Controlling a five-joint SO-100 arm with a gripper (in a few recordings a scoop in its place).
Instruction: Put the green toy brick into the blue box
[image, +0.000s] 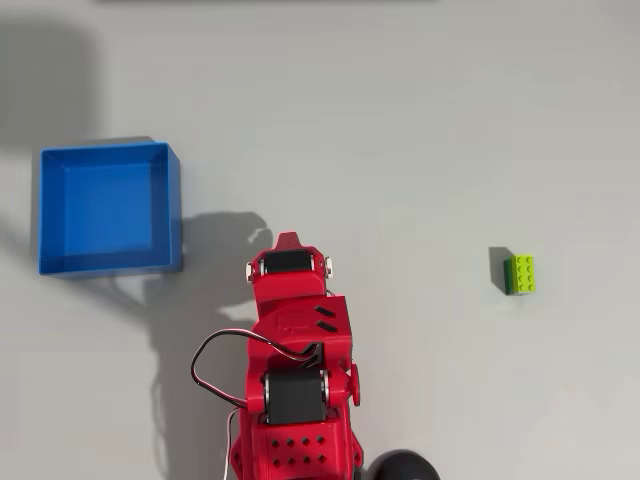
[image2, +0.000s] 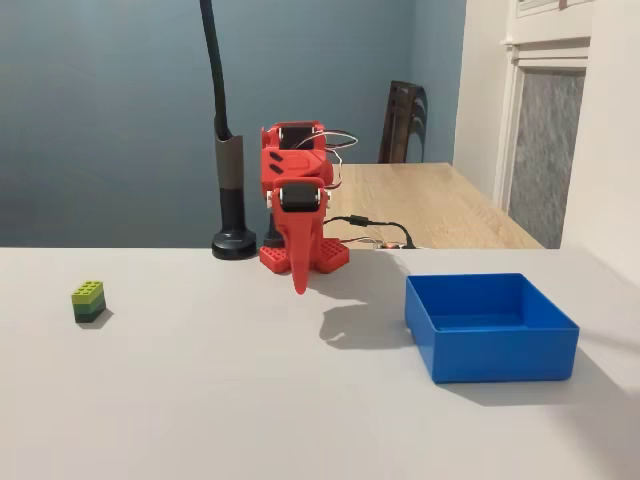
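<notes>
Sitting alone on the grey table (image: 420, 120), the brick (image: 520, 274) rests studs up, lime green, with a darker green layer under it in the fixed view (image2: 88, 301). Nothing touches it. In the overhead view it lies well to the right of the arm (image: 295, 380); in the fixed view it lies to the arm's left, nearer the camera.

The box (image: 108, 208) sits well apart from the brick, on the other side of the arm: left of it in the overhead view, right of it in the fixed view (image2: 490, 326). It is open-topped and upright, its blue floor bare.

The red arm stands between brick and box, folded up over its base. The gripper (image2: 299, 270) points down in the fixed view, tip just above the table, holding nothing; from overhead it shows as a red tip (image: 288, 240). The jaws look pressed together into one point.

A black pole on a round base (image2: 233, 243) stands just beside the arm. A wooden table (image2: 430, 205) lies behind the arm.
</notes>
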